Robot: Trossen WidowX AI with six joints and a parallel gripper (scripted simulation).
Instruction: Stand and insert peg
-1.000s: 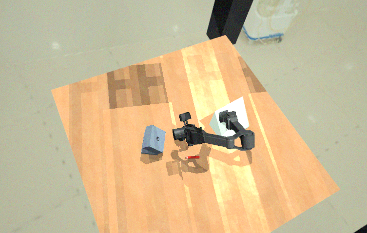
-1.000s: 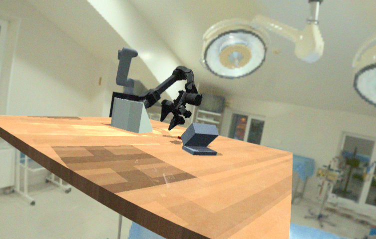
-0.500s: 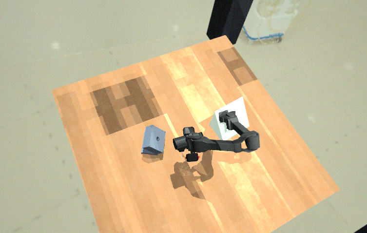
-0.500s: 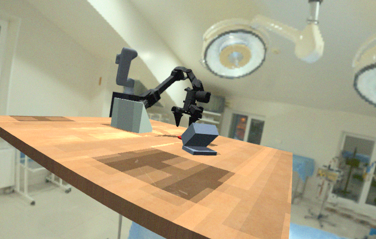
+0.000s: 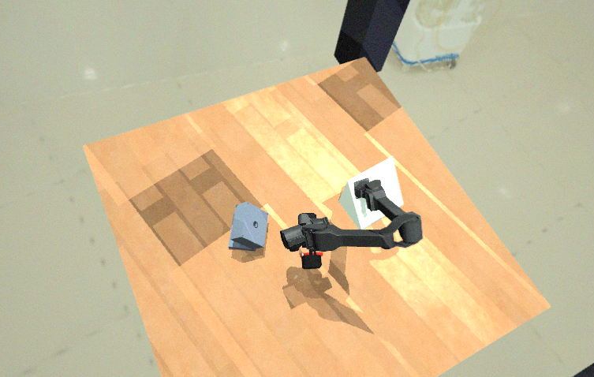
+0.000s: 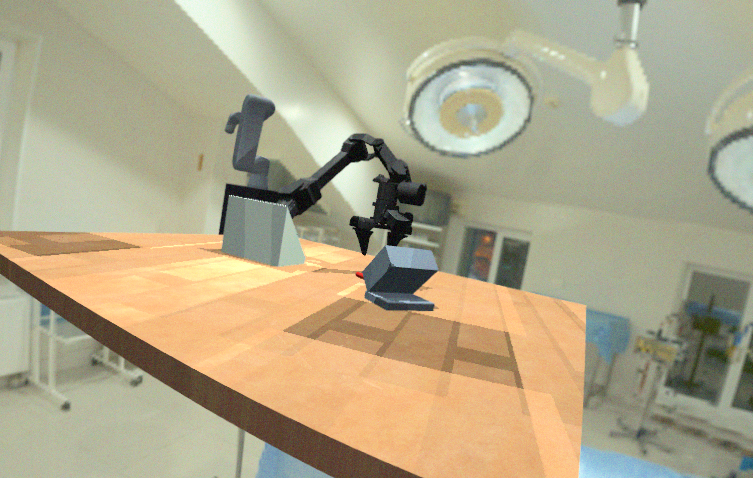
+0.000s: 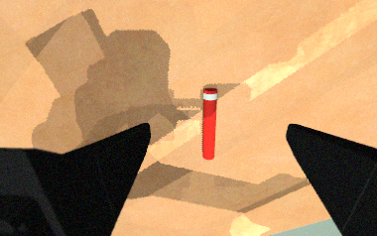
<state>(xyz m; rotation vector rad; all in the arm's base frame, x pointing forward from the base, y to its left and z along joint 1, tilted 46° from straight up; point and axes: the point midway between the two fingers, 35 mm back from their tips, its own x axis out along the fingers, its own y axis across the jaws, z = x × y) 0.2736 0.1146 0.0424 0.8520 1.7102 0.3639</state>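
The red peg (image 5: 319, 253) (image 6: 359, 274) (image 7: 208, 126) lies on its side on the table. Its white band is at the upper end in the wrist view and toward the sloped panel in the top view. My gripper (image 6: 378, 249) (image 7: 216, 130) is open and empty, pointing down above the table. In the wrist view the peg shows between the two fingertips, slightly left of the middle, and below them. The blue-grey sloped panel (image 5: 245, 233) (image 6: 401, 279) stands beside the peg. Its round hole (image 5: 255, 224) is seen in the top view and hidden in the exterior view.
A pale wedge-shaped block (image 5: 394, 180) (image 6: 257, 231) stands by the arm's base, and its edge shows at the bottom of the wrist view (image 7: 312, 228). The wooden table (image 5: 224, 290) (image 6: 189, 332) carries shadows of the arm. A dark post (image 5: 371, 27) stands beyond the table's far corner.
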